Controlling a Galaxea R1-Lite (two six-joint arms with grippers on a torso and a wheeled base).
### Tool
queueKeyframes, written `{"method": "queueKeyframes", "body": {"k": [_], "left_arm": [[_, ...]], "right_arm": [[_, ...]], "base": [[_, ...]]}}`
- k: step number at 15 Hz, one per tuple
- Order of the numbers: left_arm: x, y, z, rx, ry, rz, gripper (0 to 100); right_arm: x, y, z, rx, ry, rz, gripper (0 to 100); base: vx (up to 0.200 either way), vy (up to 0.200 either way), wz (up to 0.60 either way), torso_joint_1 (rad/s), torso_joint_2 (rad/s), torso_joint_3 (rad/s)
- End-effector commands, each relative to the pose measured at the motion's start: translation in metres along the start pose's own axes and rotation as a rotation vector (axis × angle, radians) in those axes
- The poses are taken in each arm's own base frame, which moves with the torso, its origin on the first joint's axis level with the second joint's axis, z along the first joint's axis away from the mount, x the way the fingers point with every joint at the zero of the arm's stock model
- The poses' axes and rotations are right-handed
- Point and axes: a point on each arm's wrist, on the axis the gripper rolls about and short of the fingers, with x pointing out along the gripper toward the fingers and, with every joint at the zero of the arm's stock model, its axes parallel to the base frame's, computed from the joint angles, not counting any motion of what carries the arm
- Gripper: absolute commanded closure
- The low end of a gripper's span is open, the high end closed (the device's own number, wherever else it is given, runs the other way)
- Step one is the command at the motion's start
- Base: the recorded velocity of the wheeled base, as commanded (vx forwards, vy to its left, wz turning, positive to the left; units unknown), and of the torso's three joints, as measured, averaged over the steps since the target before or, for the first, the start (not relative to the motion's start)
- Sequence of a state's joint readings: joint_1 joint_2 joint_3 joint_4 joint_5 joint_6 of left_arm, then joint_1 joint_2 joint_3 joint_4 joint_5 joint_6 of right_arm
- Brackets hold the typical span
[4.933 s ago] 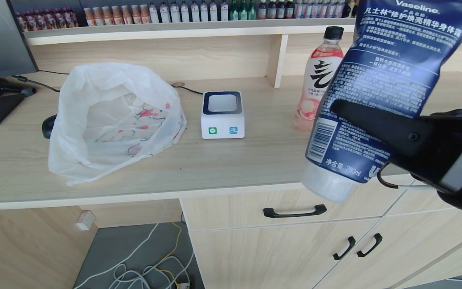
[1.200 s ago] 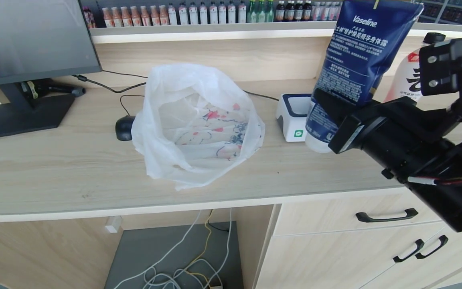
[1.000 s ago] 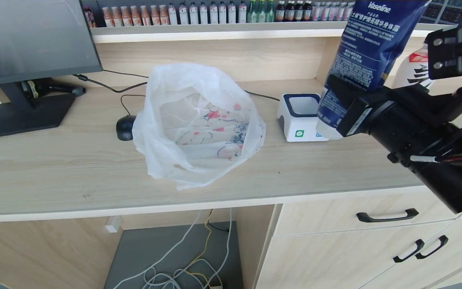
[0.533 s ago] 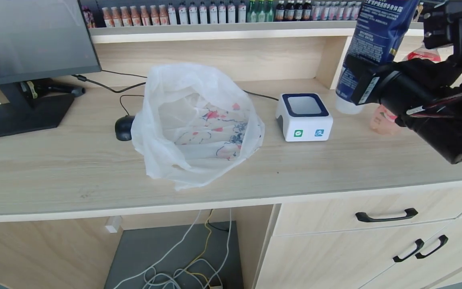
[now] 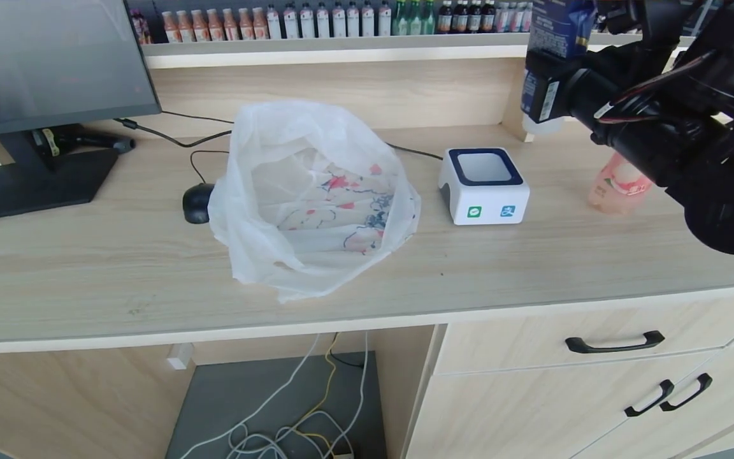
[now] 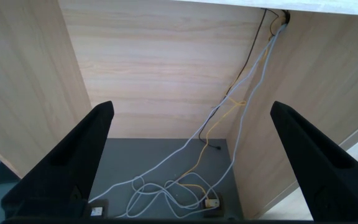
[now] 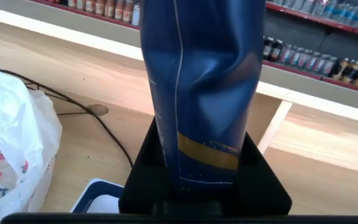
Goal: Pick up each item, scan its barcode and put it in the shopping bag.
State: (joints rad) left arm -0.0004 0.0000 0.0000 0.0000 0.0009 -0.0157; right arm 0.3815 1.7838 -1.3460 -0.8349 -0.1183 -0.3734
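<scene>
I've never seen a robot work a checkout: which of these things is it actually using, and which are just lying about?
Part of the job:
blue tube in the right claw
scanner
shopping bag
pink drink bottle on the counter

Just lying about:
monitor
mouse
cables under the counter
shelf bottles

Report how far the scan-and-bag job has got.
Done: nothing visibly bagged; the shopping bag looks empty of goods. In hand: the right gripper is shut on the blue tube, held high, right of the scanner; whether it was scanned cannot be told. Left: bagging the tube, then the pink drink bottle standing on the counter. The left gripper is open, facing the space under the counter.
</scene>
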Motion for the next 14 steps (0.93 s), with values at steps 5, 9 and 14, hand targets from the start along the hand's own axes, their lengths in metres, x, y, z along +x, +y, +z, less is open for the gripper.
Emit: {"method": "queueKeyframes", "body": {"k": [5, 9, 14], "left_arm": [[0.0, 0.0, 0.0, -0.001, 0.0, 0.0, 0], [0.0, 0.0, 0.0, -0.001, 0.0, 0.0, 0], [0.0, 0.0, 0.0, -0.001, 0.0, 0.0, 0]], "right_arm": [[0.004, 0.004, -0.005, -0.194, -0.052, 0.114, 100], [0.005, -0.002, -0.01, -0.39, -0.135, 0.234, 100], [0.008, -0.026, -0.028, -0.591, -0.232, 0.37, 100]], "base": [[0.0, 0.0, 0.0, 0.0, 0.0, 0.0], [0.0, 0.0, 0.0, 0.0, 0.0, 0.0], [0.0, 0.0, 0.0, 0.0, 0.0, 0.0]]}}
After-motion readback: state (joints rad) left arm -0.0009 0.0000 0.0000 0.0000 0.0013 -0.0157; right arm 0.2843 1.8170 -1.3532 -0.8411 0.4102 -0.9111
